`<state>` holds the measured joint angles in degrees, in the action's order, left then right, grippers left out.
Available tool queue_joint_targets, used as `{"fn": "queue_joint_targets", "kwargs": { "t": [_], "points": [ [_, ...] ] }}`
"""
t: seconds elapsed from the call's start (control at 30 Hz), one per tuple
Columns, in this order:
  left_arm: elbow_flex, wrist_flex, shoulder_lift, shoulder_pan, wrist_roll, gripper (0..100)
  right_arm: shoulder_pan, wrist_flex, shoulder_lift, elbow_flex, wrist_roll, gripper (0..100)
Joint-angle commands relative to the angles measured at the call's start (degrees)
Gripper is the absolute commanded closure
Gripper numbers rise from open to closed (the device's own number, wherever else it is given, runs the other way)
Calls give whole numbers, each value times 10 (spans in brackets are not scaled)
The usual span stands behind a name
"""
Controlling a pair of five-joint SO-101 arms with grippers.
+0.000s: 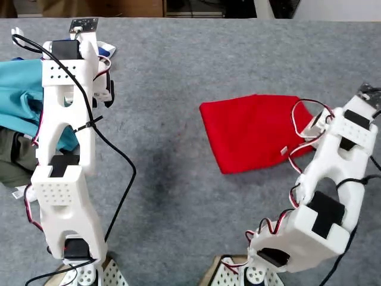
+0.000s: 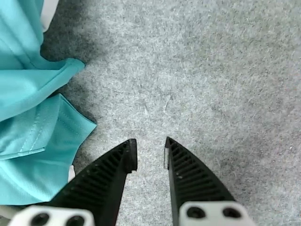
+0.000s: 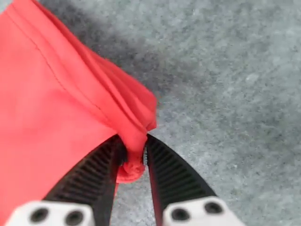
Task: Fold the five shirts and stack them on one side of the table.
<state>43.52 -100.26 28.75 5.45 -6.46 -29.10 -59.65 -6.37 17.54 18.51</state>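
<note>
**On the grey table: red shirt pinched at one edge, teal shirt lying at the left**

Across the whole high view, the grey felt table [image 1: 172, 196] is lying under both arms. Down the left side of the frame, the left arm [image 1: 65, 149] is stretching from the lower edge towards the top. At the lower right, the right arm [image 1: 330, 190] is bending up towards the right edge.

Right of centre in the high view, the red shirt [image 1: 250, 134] is lying as a roughly folded shape, its right edge running under the right arm's wrist. At the upper left edge, the teal shirt [image 1: 18, 95] is lying rumpled, partly behind the left arm. Just below it, a dark olive garment [image 1: 13, 158] is showing at the frame's left edge.

At the bottom of the right wrist view, the right gripper [image 3: 134, 153] is clamping a bunched fold of the red shirt's edge between its black jaws, with grey felt showing beside it. At the bottom of the left wrist view, the left gripper [image 2: 150, 153] is hanging over bare felt just beside the teal folds, its jaws a little apart and gripping nothing.
</note>
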Motion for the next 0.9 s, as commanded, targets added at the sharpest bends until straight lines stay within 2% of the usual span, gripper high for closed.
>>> {"fn": "queue_joint_targets", "kwargs": {
  "t": [0.0,0.23,0.43,0.87],
  "points": [
    [6,-5,-38,-1,-4,889,40,11,34,-3,-3,995],
    [4,-5,-38,-1,-4,889,173,4,39,0,25,995],
    [6,-5,-38,-1,-4,889,283,-55,39,-15,52,995],
    [7,-5,-38,4,-4,888,506,-175,36,-194,54,995]
  ]
}}
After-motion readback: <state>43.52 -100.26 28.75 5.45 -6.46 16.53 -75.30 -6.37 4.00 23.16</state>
